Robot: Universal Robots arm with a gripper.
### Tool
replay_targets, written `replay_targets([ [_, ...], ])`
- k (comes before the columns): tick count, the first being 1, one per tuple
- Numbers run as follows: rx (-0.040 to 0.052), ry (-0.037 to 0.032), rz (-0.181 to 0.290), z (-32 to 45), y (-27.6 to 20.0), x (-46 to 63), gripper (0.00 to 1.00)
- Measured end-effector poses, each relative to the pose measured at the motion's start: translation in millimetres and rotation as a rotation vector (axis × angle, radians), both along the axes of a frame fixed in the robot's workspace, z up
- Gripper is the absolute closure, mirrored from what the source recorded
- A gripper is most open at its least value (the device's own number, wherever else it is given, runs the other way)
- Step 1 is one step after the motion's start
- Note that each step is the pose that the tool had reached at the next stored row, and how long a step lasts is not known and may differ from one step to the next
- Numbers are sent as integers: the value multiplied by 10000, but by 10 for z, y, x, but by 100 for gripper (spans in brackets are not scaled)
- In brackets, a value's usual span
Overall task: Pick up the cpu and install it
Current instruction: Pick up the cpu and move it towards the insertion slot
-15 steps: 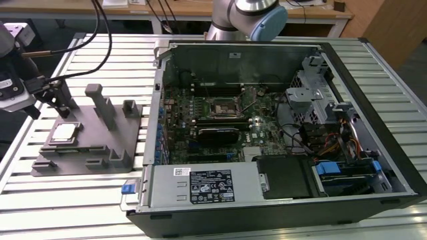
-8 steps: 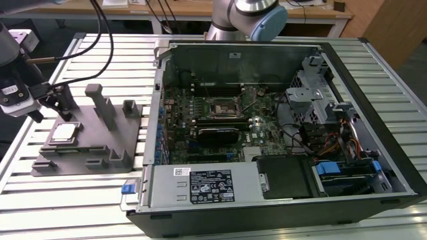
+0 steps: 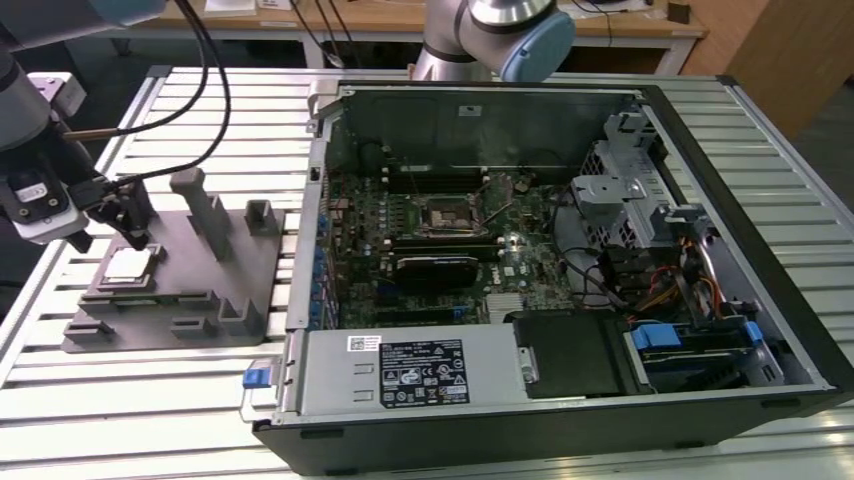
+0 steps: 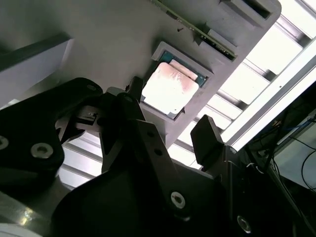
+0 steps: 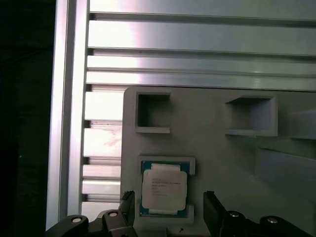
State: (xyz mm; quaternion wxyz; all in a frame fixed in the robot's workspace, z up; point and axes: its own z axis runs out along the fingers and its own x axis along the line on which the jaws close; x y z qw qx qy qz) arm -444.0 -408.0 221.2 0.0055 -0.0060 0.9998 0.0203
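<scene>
1. The cpu (image 3: 128,264) lies flat, silver top up, in a shallow pocket of the grey fixture (image 3: 200,290). In the exterior view the jaws hang just above it, at its 12 o'clock. In both wrist views the chip sits between the two black tips, apart from each.
2. The fixture rests on a slatted aluminium surface (image 3: 134,400), at 9 o'clock of an open computer case (image 3: 747,200) whose motherboard socket (image 3: 445,213) is bare. A wooden desk (image 3: 400,20) stands behind, at 12 o'clock.
3. The jaws are spread wider than the chip and grip nothing. The tips do not touch the fixture.
</scene>
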Motion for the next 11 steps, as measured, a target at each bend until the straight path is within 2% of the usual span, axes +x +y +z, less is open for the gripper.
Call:
replay_targets([
  [4, 3, 3, 0, -65, 0, 1, 34],
  [11, 77, 5, 0, -106, 0, 1, 34],
])
